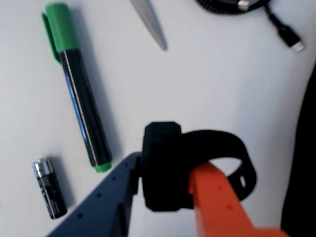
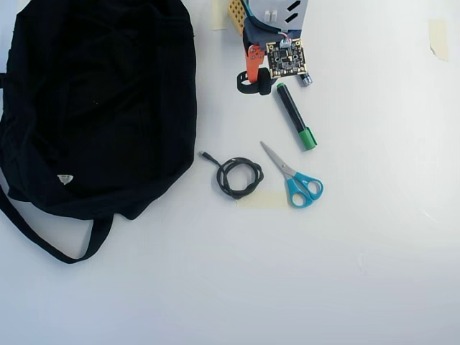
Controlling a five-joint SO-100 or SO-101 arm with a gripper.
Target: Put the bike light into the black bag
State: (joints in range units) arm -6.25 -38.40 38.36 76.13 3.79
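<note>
Closest to my wrist camera are my own two fingers, one dark blue-grey and one orange, and my gripper [image 1: 165,180] has them closed tight on the bike light [image 1: 162,165]. Its blocky black body is pinched between them, and its round loop strap sticks out past the orange finger. From above, my gripper [image 2: 256,77] and the bike light [image 2: 253,84] sit together at the top of the white table [image 2: 374,237], the light held up off the table as far as I can tell.

Taking the bike light as my landmark: in the wrist view the marker [image 1: 79,94], black with a green cap, lies to its left, and the small black-and-silver battery [image 1: 49,188] lies further left and lower. I can make out no readable print on either. A grey scissor blade tip [image 1: 150,23] points in from the upper edge above the light, and the coiled black cable [image 1: 247,7] with its plug runs off the upper right.

In the overhead view the marker [image 2: 295,116] is just right of the light, the scissors [image 2: 295,176] with blue handles lie below and to the right, and the cable [image 2: 238,177] lies below. The black bag [image 2: 100,100] spreads well to the left, apart from the light. Its small white label [image 2: 65,179] is too tiny to read.
</note>
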